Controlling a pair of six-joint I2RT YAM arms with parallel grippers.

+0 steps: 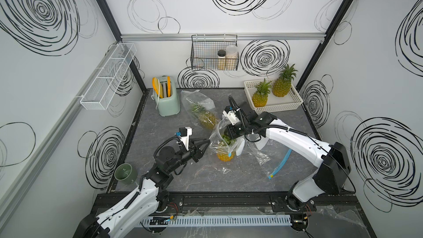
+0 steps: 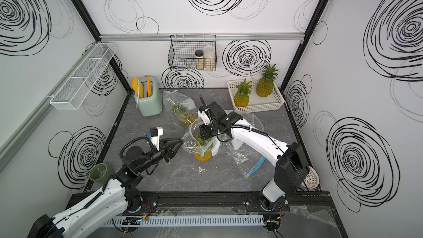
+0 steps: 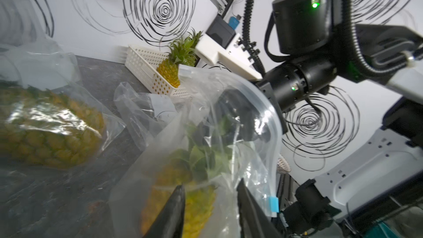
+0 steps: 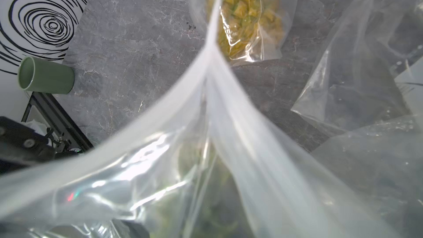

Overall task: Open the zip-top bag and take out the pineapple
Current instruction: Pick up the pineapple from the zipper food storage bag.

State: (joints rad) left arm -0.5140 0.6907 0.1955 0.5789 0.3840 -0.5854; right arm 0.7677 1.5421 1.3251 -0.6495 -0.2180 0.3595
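pineapple (image 1: 225,156) is stood crown-up in the opened zip-top bag (image 1: 218,127); left gripper (image 1: 207,143) is released; right gripper's state cannot be told.

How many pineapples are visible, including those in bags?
4. In the white basket: front pineapple, rear pineapple. The third pineapple lies in a bag beside the toaster. The fourth pineapple stands in the central bag. Others may be hidden.
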